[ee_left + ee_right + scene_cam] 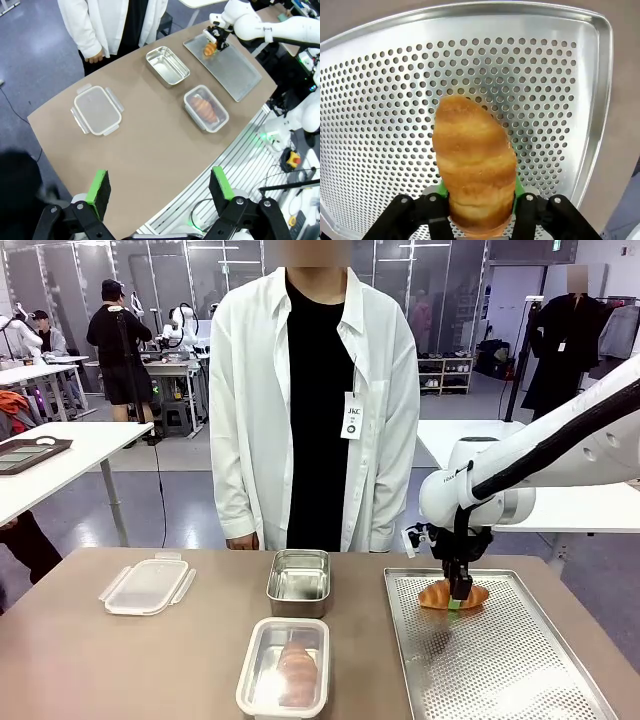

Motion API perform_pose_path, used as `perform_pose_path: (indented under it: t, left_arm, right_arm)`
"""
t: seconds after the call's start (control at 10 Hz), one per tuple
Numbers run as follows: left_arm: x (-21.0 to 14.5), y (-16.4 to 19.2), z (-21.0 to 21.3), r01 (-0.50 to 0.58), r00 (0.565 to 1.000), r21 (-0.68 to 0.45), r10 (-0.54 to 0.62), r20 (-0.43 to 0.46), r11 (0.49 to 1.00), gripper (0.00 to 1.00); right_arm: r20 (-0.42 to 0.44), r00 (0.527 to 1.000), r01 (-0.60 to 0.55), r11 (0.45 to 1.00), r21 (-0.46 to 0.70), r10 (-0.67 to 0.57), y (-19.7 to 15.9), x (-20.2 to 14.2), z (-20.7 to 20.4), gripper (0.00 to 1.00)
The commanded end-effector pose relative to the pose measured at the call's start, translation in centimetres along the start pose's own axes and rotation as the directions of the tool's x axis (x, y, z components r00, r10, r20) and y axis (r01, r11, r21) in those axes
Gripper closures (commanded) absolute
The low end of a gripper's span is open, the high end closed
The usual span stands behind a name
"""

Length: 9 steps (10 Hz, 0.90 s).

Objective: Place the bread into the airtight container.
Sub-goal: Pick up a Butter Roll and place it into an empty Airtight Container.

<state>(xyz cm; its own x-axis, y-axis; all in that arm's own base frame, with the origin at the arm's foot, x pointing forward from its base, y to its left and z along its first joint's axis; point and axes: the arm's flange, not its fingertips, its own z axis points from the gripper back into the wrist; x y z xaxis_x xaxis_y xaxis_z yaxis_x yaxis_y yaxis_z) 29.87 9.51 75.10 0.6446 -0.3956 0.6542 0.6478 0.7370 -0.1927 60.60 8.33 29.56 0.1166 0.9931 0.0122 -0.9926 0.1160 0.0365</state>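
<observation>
On the right side of the table [100,670], near the middle of the far edge of the perforated metal tray [520,660], lies the bread [435,595]. It is a croissant, golden brown, with darker ridged bands across its back and paler, tapering ends. The right gripper [460,602] comes straight down on its middle. In the right wrist view the green pads [518,189] press flat against both flanks, so the jaws are clamped on the bread, low on the tray.

The left gripper [160,187] hangs high above the near edge of the table, its jaws wide apart with nothing between them.

A small white tag [352,416] hangs on the white shirt of the person [250,390] standing at the far side. It bears dark letters too small to read for certain.

Croissants number two: the gripped one and a second croissant [297,672] lying inside the near container [250,680]. Metal containers also number two, the far container [272,585] standing empty just beyond the near one. One clear lid [147,585] with side latches lies flat at the left, well apart from both. One tray.
</observation>
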Motion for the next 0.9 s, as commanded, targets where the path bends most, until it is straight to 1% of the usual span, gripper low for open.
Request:
perform_pose_path:
  t: [0.0,0.2,0.4,0.5,0.6,0.7,0.8]
  left_arm:
    - [0.0,0.0,0.1,0.018,1.0,-0.008,-0.018,-0.002,1.0,0.0]
    - [0.0,0.0,0.1,0.018,1.0,-0.008,-0.018,-0.002,1.0,0.0]
    - [0.0,0.0,0.1,0.018,1.0,-0.008,-0.018,-0.002,1.0,0.0]
    - [0.0,0.0,0.1,0.018,1.0,-0.008,-0.018,-0.002,1.0,0.0]
    - [0.0,0.0,0.1,0.018,1.0,-0.008,-0.018,-0.002,1.0,0.0]
    - [0.0,0.0,0.1,0.018,1.0,-0.008,-0.018,-0.002,1.0,0.0]
    - [0.0,0.0,0.1,0.018,1.0,-0.008,-0.018,-0.002,1.0,0.0]
  right_arm:
    - [-0.027,0.999,0.038,0.999,-0.024,-0.039,1.1,0.8,2.7,0.67]
    - [-0.036,0.996,0.078,0.994,-0.074,-0.081,2.8,2.4,7.0,0.67]
    - [0.002,0.993,0.12,0.989,-0.085,-0.121,4.4,5.0,10.2,0.67]
    - [0.018,0.991,0.136,0.988,-0.073,-0.135,5.2,6.7,11.2,0.67]
    - [0.021,0.986,0.167,0.982,-0.085,-0.166,5.9,8.7,12.0,0.67]
    - [0.025,0.983,0.182,0.981,-0.065,-0.18,6.7,11.1,12.6,0.67]
    - [0.051,0.975,0.22,0.971,-0.089,-0.216,7.6,14.2,13.4,0.67]
